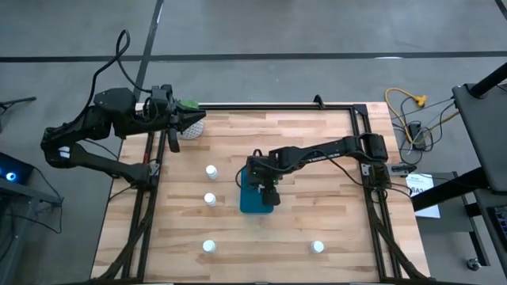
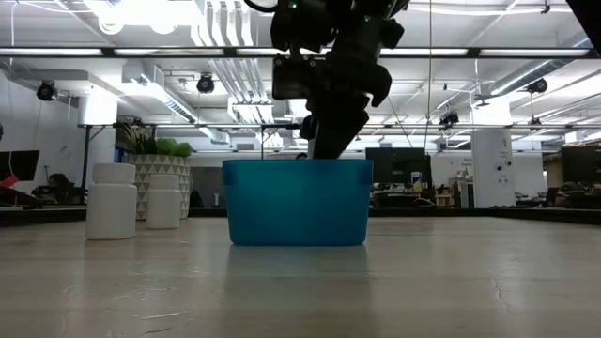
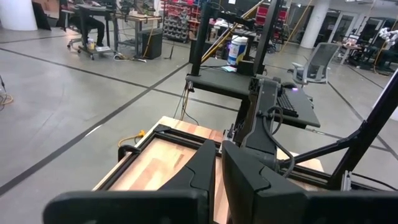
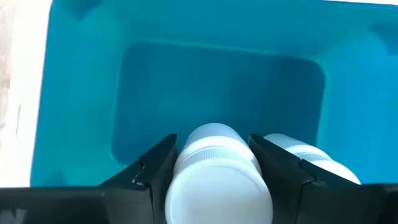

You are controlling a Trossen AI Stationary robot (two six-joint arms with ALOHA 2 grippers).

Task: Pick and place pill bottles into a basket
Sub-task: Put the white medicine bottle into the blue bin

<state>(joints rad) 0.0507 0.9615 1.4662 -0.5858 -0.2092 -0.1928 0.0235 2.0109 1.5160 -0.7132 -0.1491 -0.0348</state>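
We've got the right gripper down inside the basket | jaws clamped on a bottle, lying lengthwise beside another bottle | left gripper clenched, parked far corner

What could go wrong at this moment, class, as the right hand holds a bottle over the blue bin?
1. The right hand grips a bottle right beside another bottle already lying in the bin; on release it may land on that one and roll.
2. The fingers reach down inside the bin; pulling away could catch its wall and shift it.
3. Four bottles remain on the table, the nearest close beside the bin.
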